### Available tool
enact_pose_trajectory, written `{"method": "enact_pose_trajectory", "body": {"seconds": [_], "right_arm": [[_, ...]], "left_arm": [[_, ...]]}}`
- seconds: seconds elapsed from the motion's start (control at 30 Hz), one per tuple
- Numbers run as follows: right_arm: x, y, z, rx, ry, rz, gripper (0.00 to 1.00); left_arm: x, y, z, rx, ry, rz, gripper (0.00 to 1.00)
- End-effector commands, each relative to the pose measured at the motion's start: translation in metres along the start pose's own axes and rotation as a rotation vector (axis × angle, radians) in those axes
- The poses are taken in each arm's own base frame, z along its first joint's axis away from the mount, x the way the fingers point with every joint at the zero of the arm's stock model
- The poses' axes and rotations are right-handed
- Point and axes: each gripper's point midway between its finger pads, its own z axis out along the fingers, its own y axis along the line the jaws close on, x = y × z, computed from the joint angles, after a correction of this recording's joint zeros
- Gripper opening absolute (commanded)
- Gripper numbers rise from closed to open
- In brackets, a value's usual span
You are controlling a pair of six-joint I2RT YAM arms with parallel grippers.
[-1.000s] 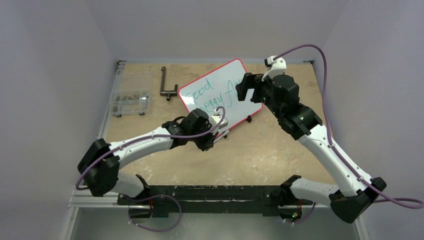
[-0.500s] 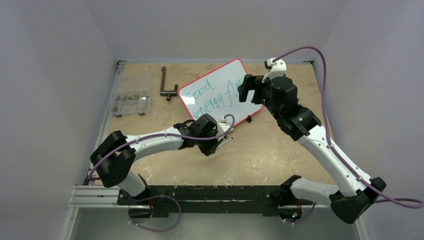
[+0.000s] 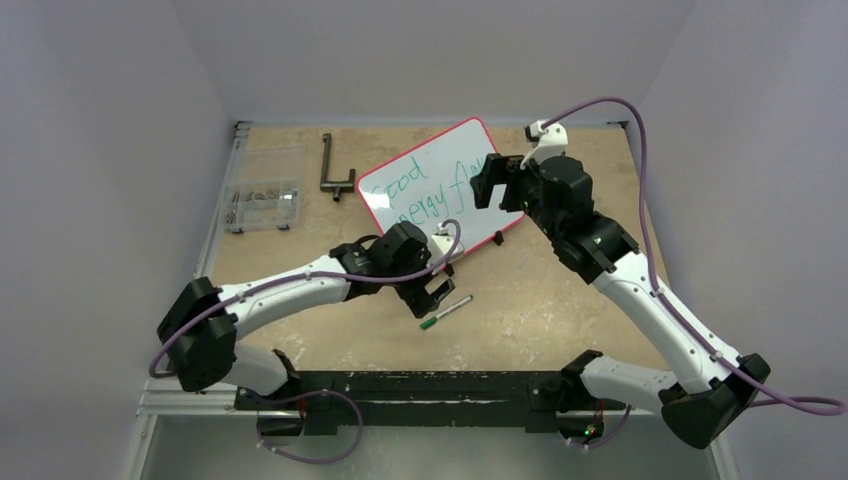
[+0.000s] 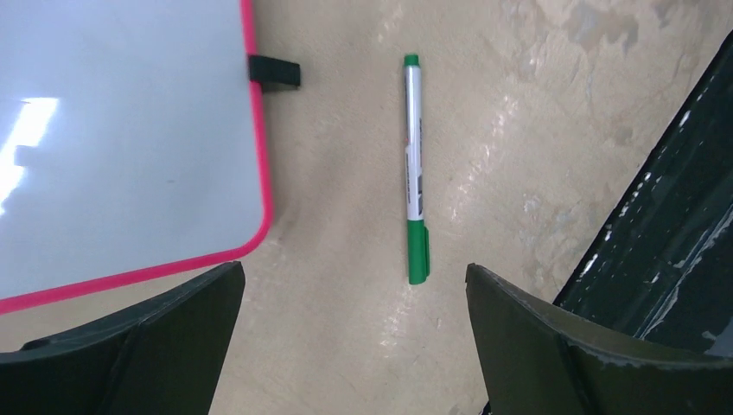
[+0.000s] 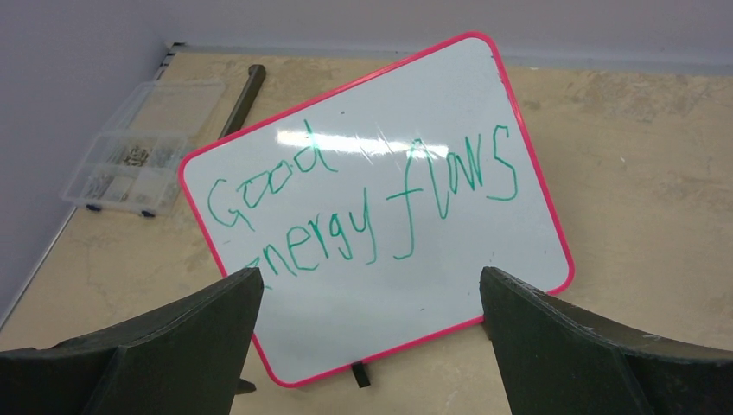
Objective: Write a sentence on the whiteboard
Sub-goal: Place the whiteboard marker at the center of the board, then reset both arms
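Whiteboard (image 5: 458, 285) stands on bench (image 5: 648, 173), sentence (image 5: 346, 238) across it; marker (image 4: 414, 164) lies just beside its near corner. Left claw (image 4: 353, 285), right claw (image 5: 370, 290) both spread, empty. It seems light, stiff, slick: I'd grip the frame (image 5: 540, 173)

Free lane: bare table (image 3: 540, 320) front-centre, between the two arms. The only thing in it is the marker (image 3: 446, 312), lying flat just beside the left gripper (image 3: 432, 292), whose jaws are wide apart and not touching it.

Back-centre is blocked by the board (image 3: 455, 145), tilted on its feet. The right gripper (image 3: 490, 180), jaws spread with nothing between them, hangs at the board's right edge.

Back-left is tight: box (image 3: 262, 205) against the left wall and bar (image 3: 333, 170) between box and board, with narrow gaps.

The left arm lies low across front-left. Right of the board there is bare table to the wall, with the right arm above it.
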Motion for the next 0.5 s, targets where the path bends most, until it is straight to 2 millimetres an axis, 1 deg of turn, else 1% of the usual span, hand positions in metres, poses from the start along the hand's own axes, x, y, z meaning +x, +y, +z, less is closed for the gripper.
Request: {"method": "enact_pose_trajectory", "body": {"seconds": [0.0,0.13,0.17,0.27,0.37,0.47], "right_arm": [[-0.016,0.020,-0.012,-0.124,-0.060,0.021,0.99],[-0.010,0.025,-0.017,-0.159,-0.054,0.052,0.99],[-0.009,0.027,-0.019,-0.175,-0.050,0.053,0.99],[-0.004,0.032,-0.027,-0.226,-0.057,0.071,0.99],[-0.001,0.034,-0.034,-0.248,-0.065,0.105,0.99],[0.006,0.038,-0.038,-0.282,-0.056,0.108,0.99]], "left_arm": [[-0.064,0.014,-0.065,-0.120,-0.186,-0.016,1.00],[-0.082,0.032,-0.108,-0.214,-0.225,-0.028,1.00],[-0.083,0.038,-0.118,-0.246,-0.223,-0.038,1.00],[-0.081,0.062,-0.149,-0.365,-0.216,-0.074,1.00],[-0.077,0.084,-0.178,-0.431,-0.253,-0.102,1.00],[-0.067,0.110,-0.202,-0.540,-0.275,-0.168,1.00]]}}
